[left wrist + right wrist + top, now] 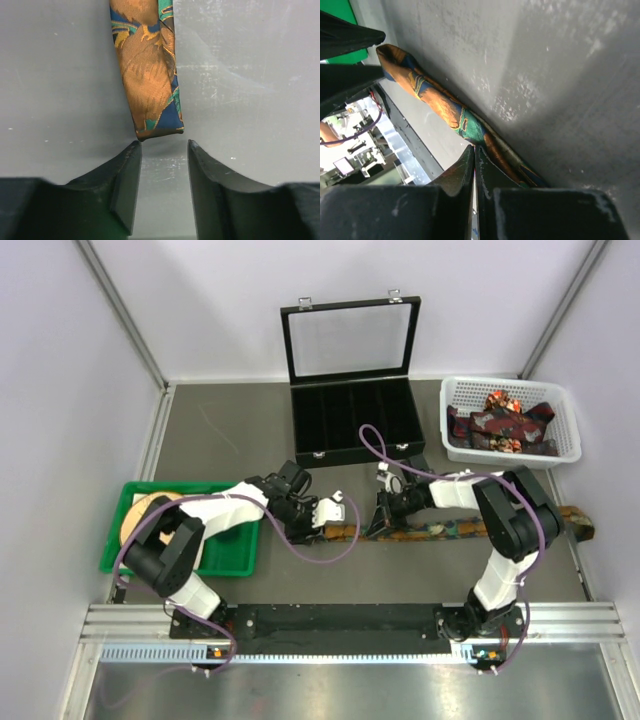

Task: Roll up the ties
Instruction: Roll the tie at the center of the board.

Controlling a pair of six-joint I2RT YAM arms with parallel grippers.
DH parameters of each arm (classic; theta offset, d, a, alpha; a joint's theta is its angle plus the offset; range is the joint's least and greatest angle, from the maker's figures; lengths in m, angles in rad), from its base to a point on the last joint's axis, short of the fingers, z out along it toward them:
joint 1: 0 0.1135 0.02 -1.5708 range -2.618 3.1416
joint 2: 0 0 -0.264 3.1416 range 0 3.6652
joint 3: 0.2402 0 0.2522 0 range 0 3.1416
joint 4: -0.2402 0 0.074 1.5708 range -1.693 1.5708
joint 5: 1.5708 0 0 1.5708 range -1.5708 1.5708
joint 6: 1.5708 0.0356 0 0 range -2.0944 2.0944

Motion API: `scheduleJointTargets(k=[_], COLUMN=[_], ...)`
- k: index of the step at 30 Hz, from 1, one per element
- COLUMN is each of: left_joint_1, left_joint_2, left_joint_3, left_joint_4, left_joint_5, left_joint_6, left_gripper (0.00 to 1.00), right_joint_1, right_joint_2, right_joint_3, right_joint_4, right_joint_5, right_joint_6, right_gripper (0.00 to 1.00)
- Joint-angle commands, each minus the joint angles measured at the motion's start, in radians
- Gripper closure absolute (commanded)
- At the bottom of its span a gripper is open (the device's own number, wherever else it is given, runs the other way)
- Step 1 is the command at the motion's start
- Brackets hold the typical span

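Left hand [163, 146] agape | tie [147, 70] end just ahead (flat on table [250, 100])

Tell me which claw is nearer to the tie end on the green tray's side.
Left. That end of the tie lies just ahead of the open left claw, untouched. The shut right claw sits farther along the tie.

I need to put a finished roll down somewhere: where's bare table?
Bare mat between the green tray and black case, and the strip between the tie and the near rail. Crowded mid-table, where left hand and right hand are at the tie.
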Motion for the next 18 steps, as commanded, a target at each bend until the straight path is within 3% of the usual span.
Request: scheduleJointTargets(k=[1,2,5,9,14,16,18], left_joint_1=[-0.002,-0.004,-0.012,-0.041,-0.067,-0.071,-0.071], left_joint_2=[-0.025,-0.018,-0.008,0.021,0.061,0.064,0.058], left_joint_3=[0.012,0.014,0.012,0.017,0.049,0.049,0.040], left_joint_4=[0.002,0.008,0.051,0.103,0.110,0.081,0.062], left_joint_5=[0.009,0.018,0.016,-0.024,-0.031,-0.020,-0.021], left_joint_6=[-0.018,-0.024,-0.062,-0.097,-0.107,-0.079,-0.061], left_gripper=[0.46,0.36,0.27,0.27,0.34,0.45,0.49], right_joint_1=[0.011,0.011,0.011,0.009,0.011,0.018,0.025], right_joint_2=[-0.052,-0.069,-0.127,-0.121,-0.040,-0.006,0.016], right_joint_3=[0.032,0.027,0.021,0.038,0.067,0.078,0.083], right_joint_4=[0.039,0.050,0.086,0.091,0.073,0.067,0.054], right_joint_5=[-0.022,-0.035,-0.058,-0.049,-0.029,-0.031,-0.032], right_joint_6=[-0.012,-0.003,0.028,0.029,0.012,0.008,0.003], right_gripper=[1.00,1.00,1.00,1.00,1.00,1.00,1.00])
